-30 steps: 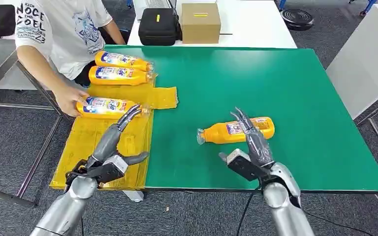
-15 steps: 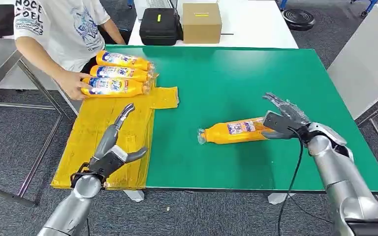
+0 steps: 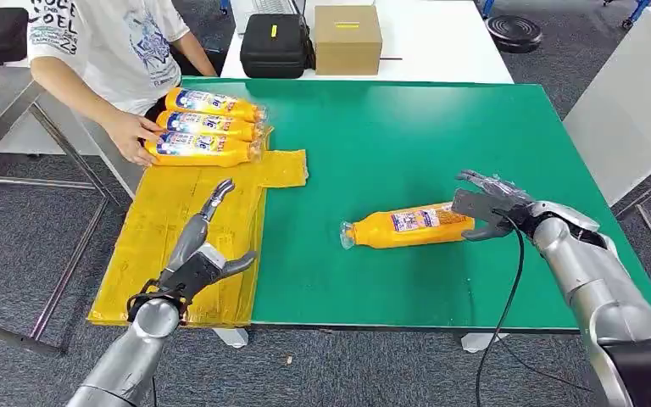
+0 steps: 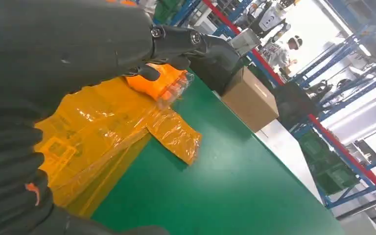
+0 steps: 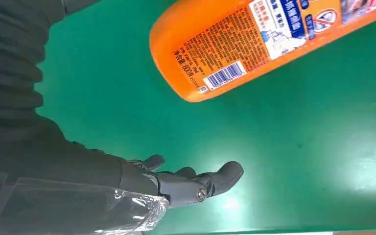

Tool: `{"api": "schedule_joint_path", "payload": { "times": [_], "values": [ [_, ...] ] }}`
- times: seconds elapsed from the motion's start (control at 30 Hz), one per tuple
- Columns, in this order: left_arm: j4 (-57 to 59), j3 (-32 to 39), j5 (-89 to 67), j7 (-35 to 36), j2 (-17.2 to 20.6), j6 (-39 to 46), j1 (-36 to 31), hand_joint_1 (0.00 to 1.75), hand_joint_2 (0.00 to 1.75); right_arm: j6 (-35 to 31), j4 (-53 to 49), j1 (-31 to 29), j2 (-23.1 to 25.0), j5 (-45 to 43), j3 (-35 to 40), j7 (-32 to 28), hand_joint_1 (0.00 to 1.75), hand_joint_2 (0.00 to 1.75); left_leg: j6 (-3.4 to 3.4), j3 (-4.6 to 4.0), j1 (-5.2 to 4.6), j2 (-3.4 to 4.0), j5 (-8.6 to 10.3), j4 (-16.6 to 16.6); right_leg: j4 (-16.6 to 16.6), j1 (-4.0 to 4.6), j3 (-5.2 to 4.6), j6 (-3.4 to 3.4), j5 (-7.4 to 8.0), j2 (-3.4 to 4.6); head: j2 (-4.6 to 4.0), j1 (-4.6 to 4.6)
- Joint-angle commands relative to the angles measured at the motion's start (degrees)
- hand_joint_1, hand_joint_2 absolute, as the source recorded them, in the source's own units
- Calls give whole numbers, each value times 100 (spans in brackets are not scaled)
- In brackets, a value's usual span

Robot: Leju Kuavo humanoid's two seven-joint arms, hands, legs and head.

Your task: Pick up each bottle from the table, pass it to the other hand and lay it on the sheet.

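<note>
Four orange bottles in all on the green table. One orange bottle lies on its side alone on the bare green, cap end pointing toward the yellow sheet, well apart from it. In the right wrist view its back label carries a barcode and small print, with "800" legible among it; the front label is blue and white, its lettering too small to read. The right hand sits just at that bottle's base end, fingers spread and holding nothing; whether it touches the bottle I cannot tell. Three more bottles lie side by side in a row at the far end of the sheet, caps pointing toward the middle of the table, and a person's hand rests against their base ends. The left hand hovers over the near part of the sheet, fingers extended and apart, thumb out, empty. Beyond the table's far edge, on a white surface, stand one black case and one cardboard box side by side.
</note>
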Motion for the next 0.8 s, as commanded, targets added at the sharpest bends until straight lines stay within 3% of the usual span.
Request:
{"api": "schedule_joint_path", "payload": {
  "times": [0.03, 0.23, 0.43, 0.8],
  "values": [
    [484, 67, 7, 43, -42, -42, -284, 0, 175, 181, 732, -474, 71, -57, 446, -110, 0, 175, -11, 12, 5, 10, -8, 3, 1, 6, 10, -10, -5, 6, 0, 0],
    [482, 68, 27, 77, 2, 20, -254, 0, 175, -48, 638, -313, 425, -17, 793, -258, 0, 175, -14, 17, 9, 20, -9, -1, -4, 10, 14, -13, -1, 16, 0, 0],
    [530, 6, 29, 85, -16, -11, -285, 0, 175, -91, 909, -588, 1041, 84, 1292, -268, 0, 175, -12, 13, 8, 37, -8, -2, 1, 8, 4, -11, 1, 28, 0, -2],
    [674, -26, 15, 66, -65, -69, -391, 0, 175, -49, 982, -795, 1604, 151, 1792, -256, 0, 175, -17, 13, 12, 26, -8, 4, 6, 11, 6, -12, -4, 20, 0, 0]
  ]
}}
